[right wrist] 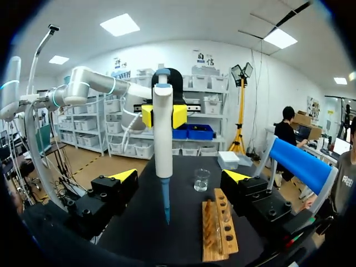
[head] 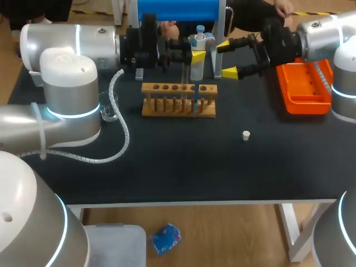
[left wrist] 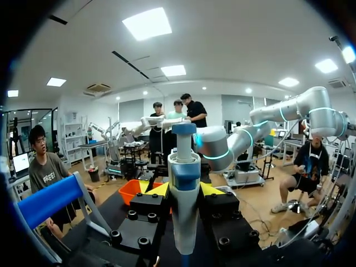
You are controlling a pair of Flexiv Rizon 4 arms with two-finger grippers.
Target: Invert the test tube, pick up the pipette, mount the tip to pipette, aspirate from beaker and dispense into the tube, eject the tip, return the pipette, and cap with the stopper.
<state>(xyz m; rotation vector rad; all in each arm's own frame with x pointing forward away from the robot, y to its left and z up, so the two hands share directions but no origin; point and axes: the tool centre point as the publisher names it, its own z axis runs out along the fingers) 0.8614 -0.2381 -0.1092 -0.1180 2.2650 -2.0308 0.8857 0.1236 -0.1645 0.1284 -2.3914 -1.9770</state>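
Observation:
My left gripper (head: 192, 55) is shut on the white pipette (head: 197, 58), which has a blue cap and stands upright with a blue tip (head: 196, 94) pointing down at the wooden test tube rack (head: 178, 100). In the left wrist view the pipette (left wrist: 183, 200) stands between the yellow fingertips (left wrist: 158, 189). My right gripper (head: 227, 58) stands open just right of the pipette without touching it. From the right wrist, the pipette (right wrist: 163, 139) hangs ahead of that open gripper (right wrist: 181, 176), its tip (right wrist: 166, 206) beside the rack (right wrist: 218, 231). The glass beaker (head: 108, 108) stands left of the rack. A small white stopper (head: 246, 135) lies on the mat.
An orange tip box (head: 303, 86) sits at the right, under my right arm. A stand with a blue bar (head: 178, 8) rises behind the rack. A white coiled cable (head: 119, 128) trails from my left arm across the mat near the beaker.

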